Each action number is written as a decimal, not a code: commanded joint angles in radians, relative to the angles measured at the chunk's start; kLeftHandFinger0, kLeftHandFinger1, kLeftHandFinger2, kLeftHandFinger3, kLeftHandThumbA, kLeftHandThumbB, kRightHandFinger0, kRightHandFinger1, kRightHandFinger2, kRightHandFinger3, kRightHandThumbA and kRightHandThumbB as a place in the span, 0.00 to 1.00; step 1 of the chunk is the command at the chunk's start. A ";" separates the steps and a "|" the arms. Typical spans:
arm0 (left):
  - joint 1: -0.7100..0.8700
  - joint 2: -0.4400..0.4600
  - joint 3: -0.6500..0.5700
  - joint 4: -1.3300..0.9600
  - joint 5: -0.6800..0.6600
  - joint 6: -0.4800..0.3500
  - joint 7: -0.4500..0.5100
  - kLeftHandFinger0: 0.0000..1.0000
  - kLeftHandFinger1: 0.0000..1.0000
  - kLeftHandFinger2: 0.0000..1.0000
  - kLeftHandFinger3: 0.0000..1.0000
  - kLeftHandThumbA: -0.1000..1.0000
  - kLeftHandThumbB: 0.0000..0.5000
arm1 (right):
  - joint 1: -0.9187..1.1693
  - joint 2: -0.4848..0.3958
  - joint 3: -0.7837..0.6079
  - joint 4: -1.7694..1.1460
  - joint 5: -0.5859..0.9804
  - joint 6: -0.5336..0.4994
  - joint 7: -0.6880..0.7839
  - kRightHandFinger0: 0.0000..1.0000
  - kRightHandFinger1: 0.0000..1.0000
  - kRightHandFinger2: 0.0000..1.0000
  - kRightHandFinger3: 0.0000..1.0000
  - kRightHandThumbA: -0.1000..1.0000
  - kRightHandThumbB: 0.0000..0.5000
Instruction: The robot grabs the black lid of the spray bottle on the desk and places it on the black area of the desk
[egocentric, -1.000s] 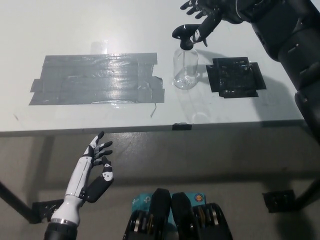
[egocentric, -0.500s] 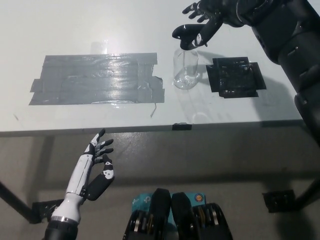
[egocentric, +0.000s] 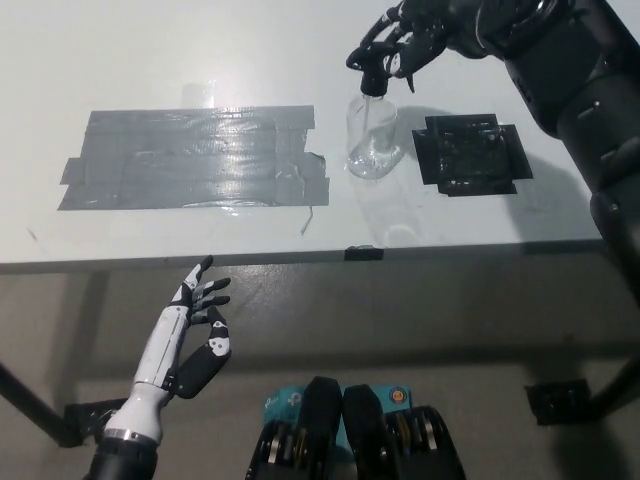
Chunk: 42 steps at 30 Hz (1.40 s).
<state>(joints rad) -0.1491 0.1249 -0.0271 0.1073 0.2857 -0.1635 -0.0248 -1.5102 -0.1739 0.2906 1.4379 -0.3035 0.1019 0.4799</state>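
Right hand (egocentric: 405, 40) is at the far right of the desk (egocentric: 150, 60), black fingers (egocentric: 385, 30) wrapped around the black lid (egocentric: 368, 72) of the spray bottle (egocentric: 372, 138) — lid is in its grasp. Lid sits at the top of the bottle neck; can't tell whether it's seated on the neck or raised just off it, the hand covers that join. Bottle itself is clear, upright, standing on the white desk surface between the two taped patches. Black area (egocentric: 468, 152) is just right of the bottle, near but not touching its base — a dark square of tape with ragged corners. Grey tape patch (egocentric: 195, 158) is the big one to the left, shiny strips overlapping, its right edge just beside the bottle with one loose strip end curling off at the near-right corner. Right arm comes in from the upper right, passing above the black area. Left hand (egocentric: 195, 335) is white, resting low at the near left, below the desk's near edge and off the surface — fingers spread apart, holding nothing. Small dark tab (egocentric: 364, 252) sits on the desk's near edge, roughly in line with the bottle.
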 joint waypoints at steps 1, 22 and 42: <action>-0.027 0.012 -0.002 -0.031 0.011 -0.010 0.020 0.66 0.76 0.82 1.00 0.01 0.38 | -0.037 -0.008 -0.027 -0.010 0.026 -0.024 -0.089 0.57 0.51 0.48 0.47 0.07 0.86; -0.067 0.018 0.002 -0.010 0.014 -0.016 0.021 0.58 0.67 0.74 1.00 0.00 0.37 | -0.069 -0.058 -0.169 -0.014 0.126 -0.015 -0.170 0.44 0.34 0.43 0.45 0.01 0.86; -0.044 0.013 0.011 0.021 -0.005 -0.075 0.035 0.55 0.64 0.73 1.00 0.00 0.38 | -0.054 -0.138 -0.719 -0.021 0.434 -0.015 -0.399 0.25 0.31 0.48 0.56 0.00 0.61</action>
<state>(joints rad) -0.1929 0.1271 -0.0239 0.1403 0.2949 -0.1850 -0.0236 -1.5175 -0.2718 -0.4003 1.4377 0.0506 0.1006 0.1500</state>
